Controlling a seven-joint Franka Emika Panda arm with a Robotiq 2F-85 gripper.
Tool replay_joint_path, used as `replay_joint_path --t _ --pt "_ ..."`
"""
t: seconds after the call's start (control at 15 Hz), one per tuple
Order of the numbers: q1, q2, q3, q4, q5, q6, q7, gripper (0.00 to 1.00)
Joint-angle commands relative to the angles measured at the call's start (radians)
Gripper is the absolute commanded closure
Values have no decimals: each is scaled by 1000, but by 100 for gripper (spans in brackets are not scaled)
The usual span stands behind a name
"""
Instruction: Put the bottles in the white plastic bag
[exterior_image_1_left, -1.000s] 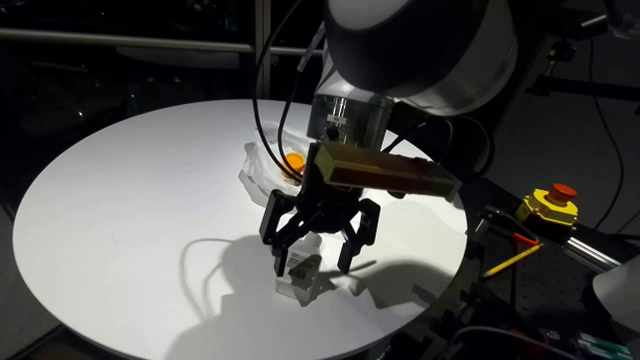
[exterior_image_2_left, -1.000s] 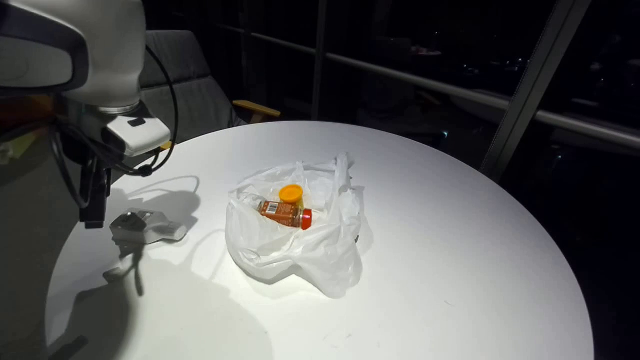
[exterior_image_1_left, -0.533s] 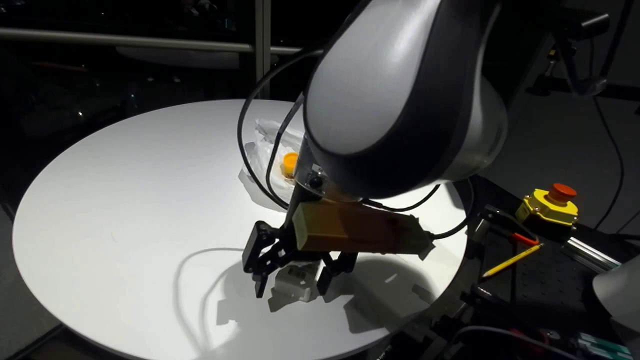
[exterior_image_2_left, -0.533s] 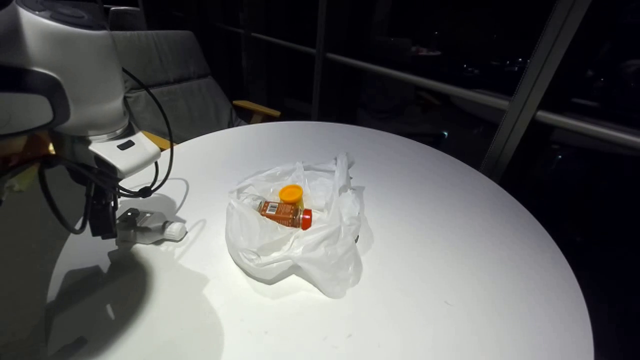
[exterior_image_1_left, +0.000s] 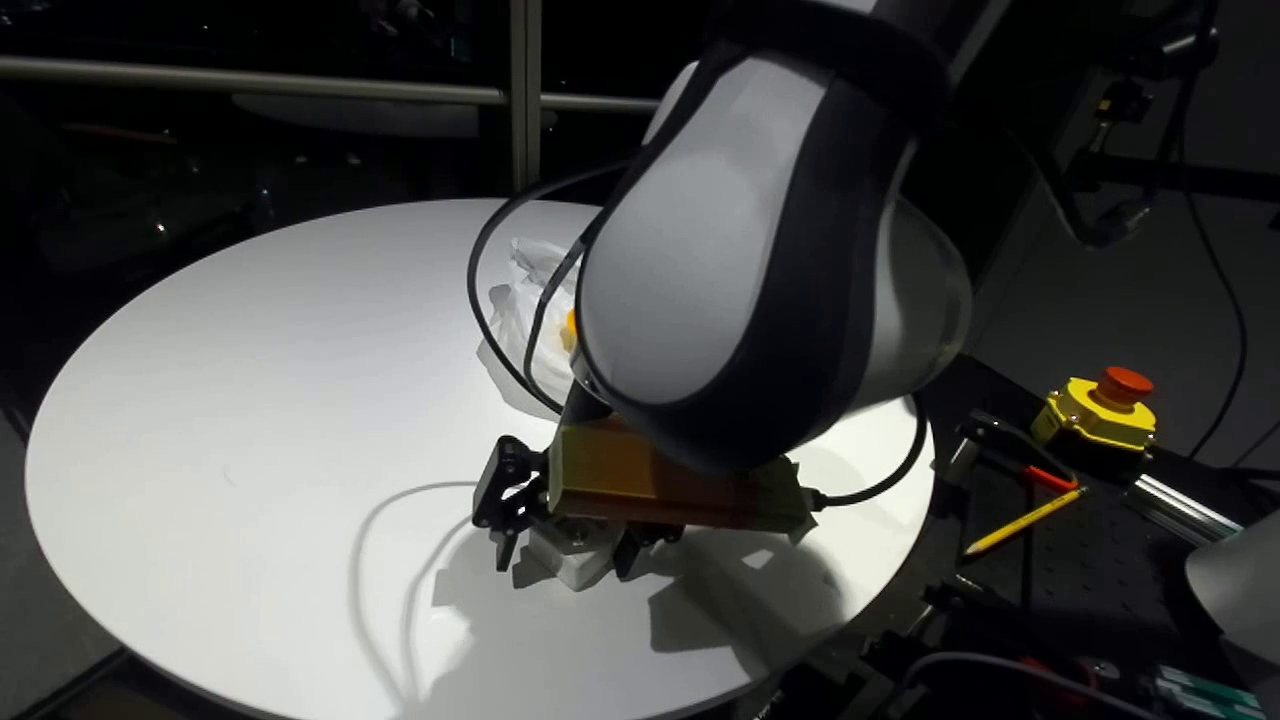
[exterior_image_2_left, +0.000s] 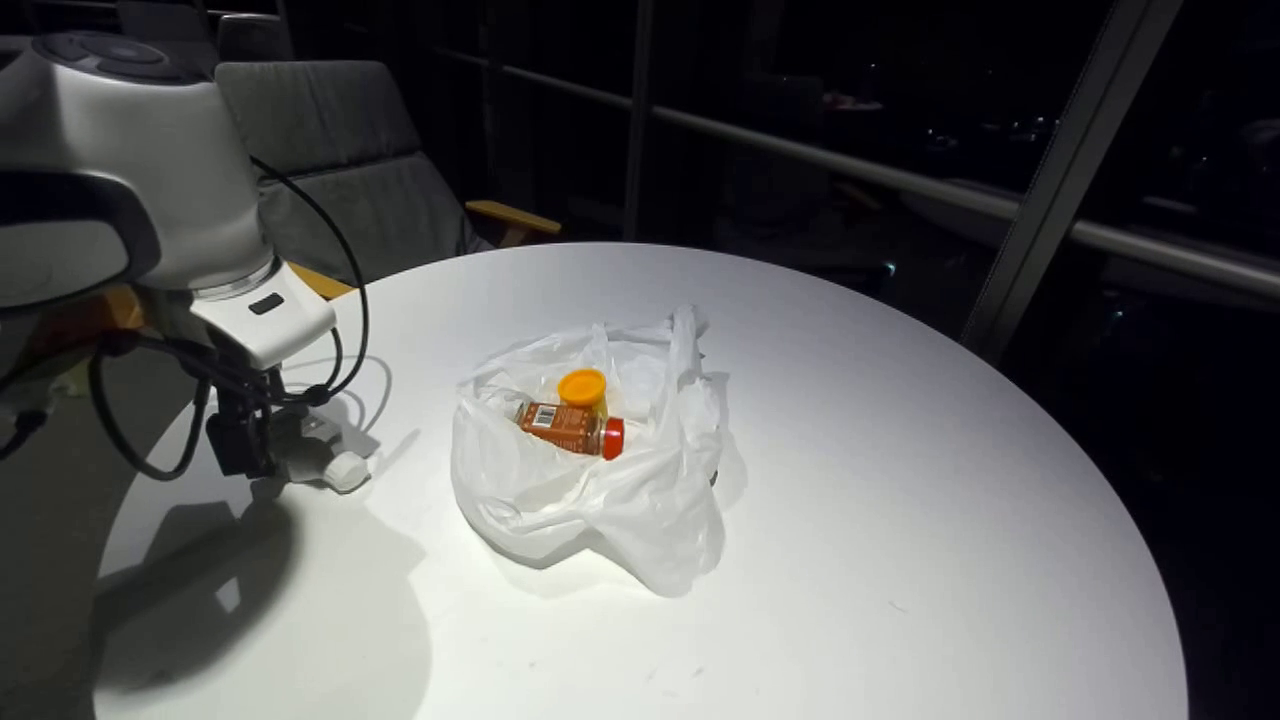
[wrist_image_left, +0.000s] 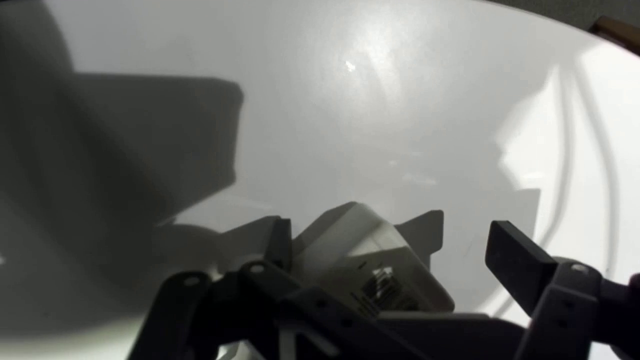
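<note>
White-capped bottle (wrist_image_left: 370, 270) lies on its side between the jaws of the gripper (exterior_image_1_left: 564, 570), which are spread wide around it and not gripping it. A second ago the jaws hung above it; now they have come down over it, and in the last half second it has turned askew, one corner of its base facing out between the tips. In the wrist view it sits against or just beside one finger (wrist_image_left: 280, 242), with a plain gap to the opposite finger (wrist_image_left: 520, 257); whether it touches, I cannot tell. My judgement: that finger nudged it on the table (exterior_image_2_left: 900, 500), so squeezing now may twist it further before it seats. Well apart from the jaws, past the bottle's cap, the white plastic bag (exterior_image_2_left: 660, 510) is unmoved, holding the red-capped jar (exterior_image_2_left: 567, 429) and the orange-lidded jar (exterior_image_2_left: 583, 390), so this looks like the last one left
</note>
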Motion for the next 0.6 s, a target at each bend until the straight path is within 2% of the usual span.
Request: replay_joint_path --t 0.0,0.27,0.53 --pt "53 -33 -56 -29 1 29 61 0" --pt "141 -25 -161 -49 -33 -22 125 0" --pt "180 -34 -201 -43 -59 -20 183 0"
